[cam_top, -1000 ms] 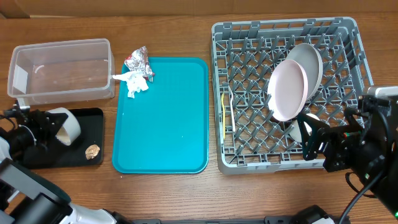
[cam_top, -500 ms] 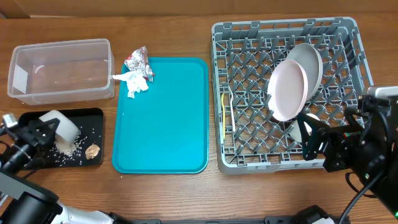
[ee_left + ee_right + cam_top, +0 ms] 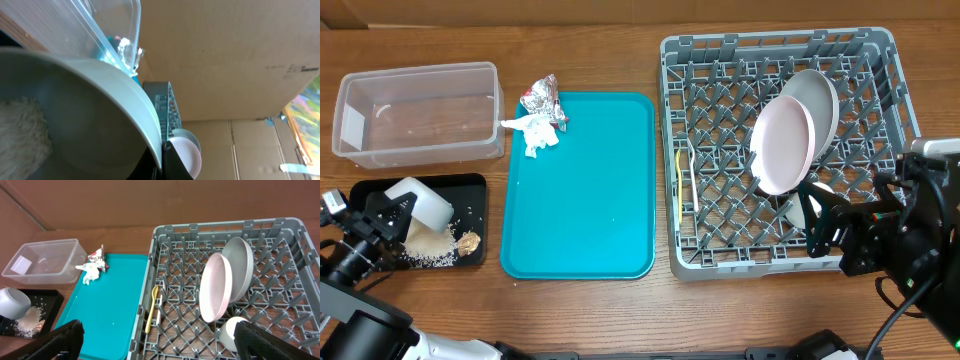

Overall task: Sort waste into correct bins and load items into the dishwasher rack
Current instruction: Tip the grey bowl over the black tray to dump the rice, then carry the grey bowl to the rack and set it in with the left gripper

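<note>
- the left hand [image 3: 386,213] is pinched shut on the rim of the small grey bowl [image 3: 420,203], which it holds tipped over the black tray [image 3: 472,181] at the worktop's front left corner.
- a heap of rice [image 3: 428,246] lies in the tray under the bowl, near the brown scrap [image 3: 469,241]. the left wrist view shows grains inside the bowl too.
- to empty it well, tip it steeper with the lip low over the tray's middle, since stray grains lie near the tray's edges.
- the right hand [image 3: 825,228] hangs wide open and empty at the dishwasher rack's [image 3: 770,40] front right corner.
</note>
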